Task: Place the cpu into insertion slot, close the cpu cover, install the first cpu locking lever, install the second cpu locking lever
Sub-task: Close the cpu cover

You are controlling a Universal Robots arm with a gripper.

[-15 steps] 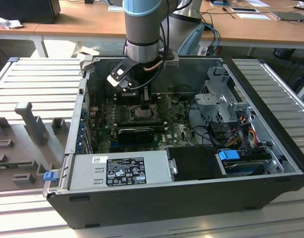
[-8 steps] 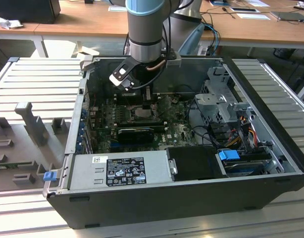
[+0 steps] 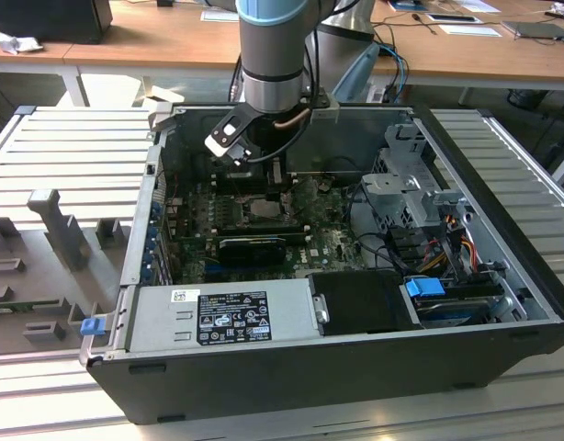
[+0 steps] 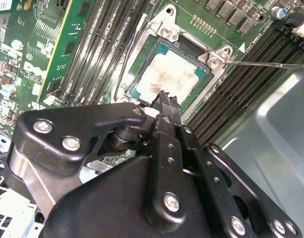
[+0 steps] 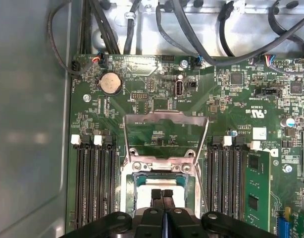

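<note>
Cpu seated; cpu cover raised clear; closed gripper at its edge.

The exterior view looks down into the computer case; both wrist views look closely at the cpu.

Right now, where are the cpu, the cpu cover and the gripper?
cpu (image 4: 177,74): second wrist view, middle of its pale metal top.
cpu cover (image 5: 164,117): first wrist view, end bar of the open frame.
gripper (image 5: 162,192): first wrist view, between its fingertips.
</note>
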